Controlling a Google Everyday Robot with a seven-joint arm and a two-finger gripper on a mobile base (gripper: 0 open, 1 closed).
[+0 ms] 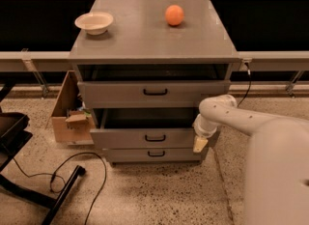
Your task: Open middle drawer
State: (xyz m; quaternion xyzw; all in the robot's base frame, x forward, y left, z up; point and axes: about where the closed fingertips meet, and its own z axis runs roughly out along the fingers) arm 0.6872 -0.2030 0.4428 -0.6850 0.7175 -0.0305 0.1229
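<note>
The smooth cream gripper (200, 145) sits at the flat grey middle drawer (130, 138)'s right corner; whether it grips, I cannot tell.

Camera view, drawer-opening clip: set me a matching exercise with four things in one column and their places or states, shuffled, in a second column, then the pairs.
Things:
1. middle drawer
2. bowl
3. orange
4. hand

Places or states:
A. on the cabinet top, left side
B. low, by the right end of the middle drawer's front
C. pulled out, dark interior showing
D. on the cabinet top, right of centre

Pairs: 1-C, 2-A, 3-D, 4-B.
</note>
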